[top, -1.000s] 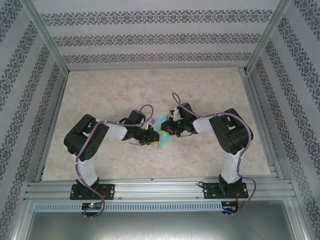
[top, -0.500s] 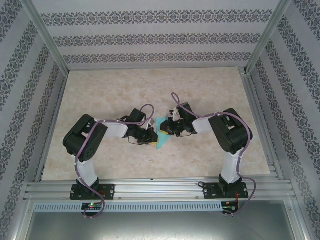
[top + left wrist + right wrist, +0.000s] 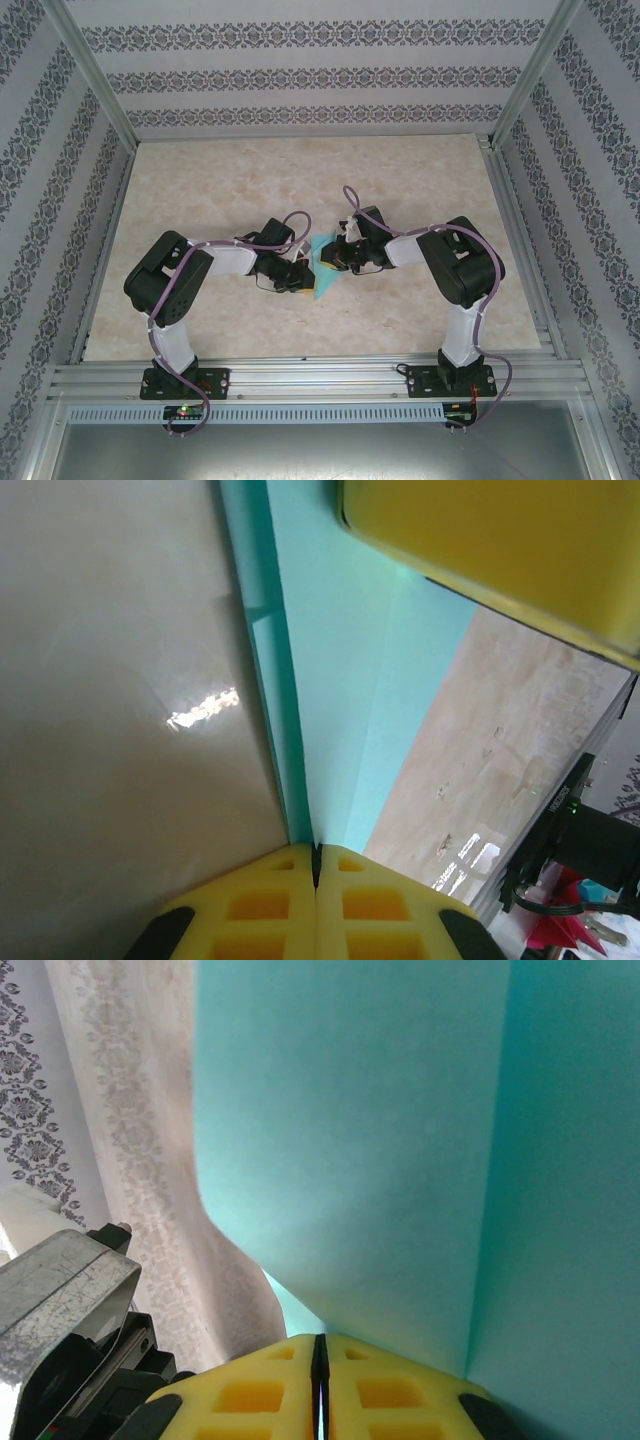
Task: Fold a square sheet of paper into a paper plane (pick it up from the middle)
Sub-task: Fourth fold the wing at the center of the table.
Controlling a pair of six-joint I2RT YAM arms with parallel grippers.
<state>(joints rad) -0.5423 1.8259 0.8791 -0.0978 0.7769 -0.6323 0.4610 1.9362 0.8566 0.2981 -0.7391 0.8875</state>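
Left gripper [image 3: 315, 855]: pads pressed flat together, and the edge of the square sheet of paper [image 3: 340, 680] runs straight into the seam between them, so I log it as clamped on the paper. This is the change: a second ago these jaws were a little apart, and they have now closed fully. Right gripper [image 3: 320, 1345]: pads also together, with a teal flap descending into the seam, so it is pinching the same sheet; it has hardly altered over the last second. From the right wrist the paper [image 3: 380, 1140] shows a vertical crease, with one panel paler than the other, so it is already part-folded and not a flat square. From above, the sheet [image 3: 322, 278] sits between the two wrists, the left gripper [image 3: 300, 278] on its left side and the right gripper [image 3: 336, 258] on its right, near the middle of the table [image 3: 200, 180]; it has kept its place throughout. Whether it is lifted clear of the surface I cannot tell. Judgement: both sides are now secured, so the next fold can be drawn; the risk is tearing or slipping if I pull unevenly. Beyond: bare marbled tabletop, then the patterned back wall [image 3: 320, 80]
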